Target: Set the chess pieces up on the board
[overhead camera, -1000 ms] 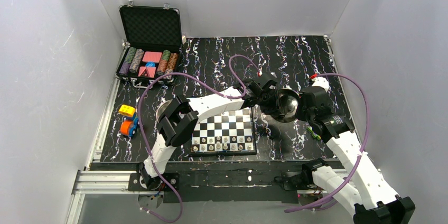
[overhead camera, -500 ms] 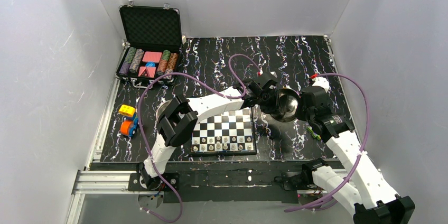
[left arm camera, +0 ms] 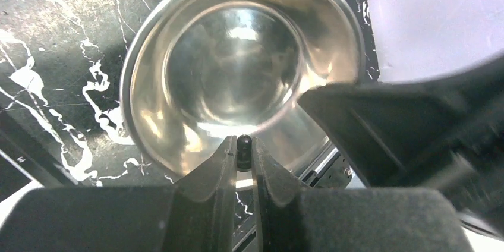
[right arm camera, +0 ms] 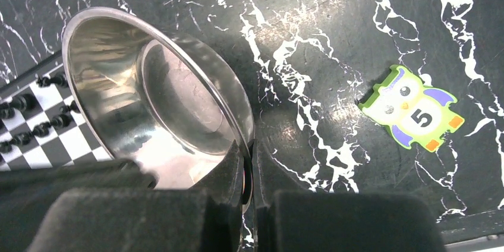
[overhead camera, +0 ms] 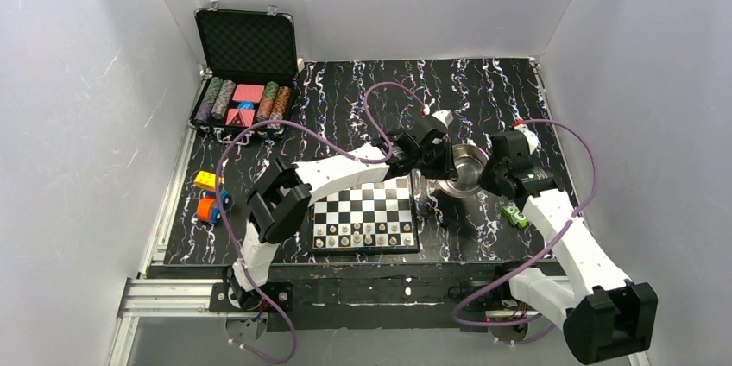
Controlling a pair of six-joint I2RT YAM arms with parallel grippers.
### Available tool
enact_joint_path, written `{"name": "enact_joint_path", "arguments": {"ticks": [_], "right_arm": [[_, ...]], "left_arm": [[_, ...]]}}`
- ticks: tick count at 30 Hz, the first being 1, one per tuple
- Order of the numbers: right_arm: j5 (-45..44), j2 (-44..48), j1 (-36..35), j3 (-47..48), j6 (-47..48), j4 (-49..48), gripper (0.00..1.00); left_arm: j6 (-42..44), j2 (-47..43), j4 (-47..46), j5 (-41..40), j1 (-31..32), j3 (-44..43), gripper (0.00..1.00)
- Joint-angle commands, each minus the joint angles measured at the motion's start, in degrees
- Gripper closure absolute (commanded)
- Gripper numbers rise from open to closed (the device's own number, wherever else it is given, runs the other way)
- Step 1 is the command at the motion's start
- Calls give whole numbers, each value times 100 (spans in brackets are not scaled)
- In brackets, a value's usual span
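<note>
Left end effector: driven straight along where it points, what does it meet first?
Likely the inner wall of the steel bowl, dead ahead of the left end effector and the black chess piece it pinches; depth is unclear.

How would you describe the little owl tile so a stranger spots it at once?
On the black marbled tabletop, find the checked chessboard, then look right, past the steel bowl. A small owl-shaped tile lies flat there. It alone is bright green, with purple wings and a 5 on its belly.
</note>
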State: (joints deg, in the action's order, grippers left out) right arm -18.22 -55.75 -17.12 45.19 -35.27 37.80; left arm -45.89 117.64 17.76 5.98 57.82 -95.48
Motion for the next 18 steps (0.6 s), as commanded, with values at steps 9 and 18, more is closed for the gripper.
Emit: {"name": "enact_joint_path", "arguments": {"ticks": [9, 18], "right_arm": [[2032, -729, 1245, -760, -442, -1344, 99], [2437, -1706, 1644, -1048, -678, -1713, 90]], "left_arm": [[1753, -2006, -888, -779, -34, 1405, 100], [2567, -4405, -1736, -2703, -38, 4409, 100]]}}
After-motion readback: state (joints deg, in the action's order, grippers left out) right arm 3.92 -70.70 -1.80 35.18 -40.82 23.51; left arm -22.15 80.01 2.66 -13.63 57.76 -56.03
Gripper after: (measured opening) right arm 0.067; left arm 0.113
